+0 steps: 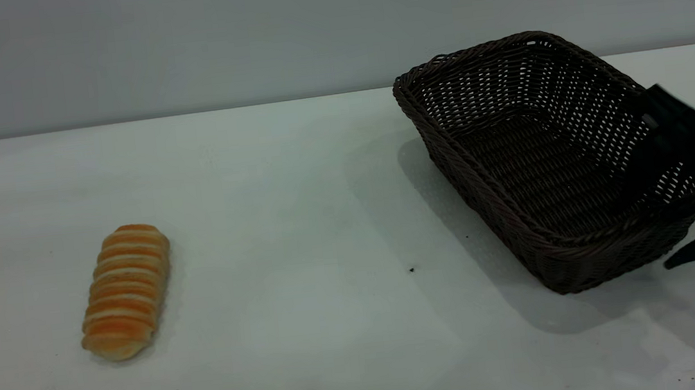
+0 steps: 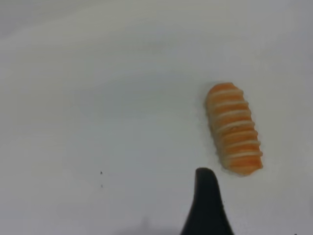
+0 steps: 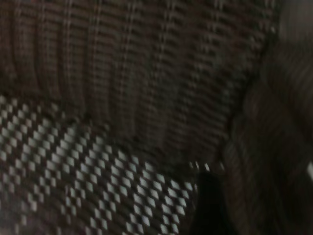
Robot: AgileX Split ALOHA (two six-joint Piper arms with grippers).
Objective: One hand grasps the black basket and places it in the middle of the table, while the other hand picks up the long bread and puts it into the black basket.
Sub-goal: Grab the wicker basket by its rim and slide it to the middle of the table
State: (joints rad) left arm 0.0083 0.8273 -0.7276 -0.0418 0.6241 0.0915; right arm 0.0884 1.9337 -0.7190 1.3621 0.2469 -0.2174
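Closing on the black basket (image 1: 531, 156) at its right-hand wall, the right gripper (image 1: 685, 185) has one finger inside the rim and the other below, outside, jaws not yet pinching the wicker. Basket stands flat on the table (image 1: 299, 226), opening up; it sits in the right half of the tabletop. Right wrist view is filled with basket weave (image 3: 122, 98). Long bread (image 1: 127, 290) lies flat far left, well apart from the basket. Left gripper's one visible finger (image 2: 208, 205) hangs above the table near the bread (image 2: 233, 128), not touching; can't tell jaw spread.
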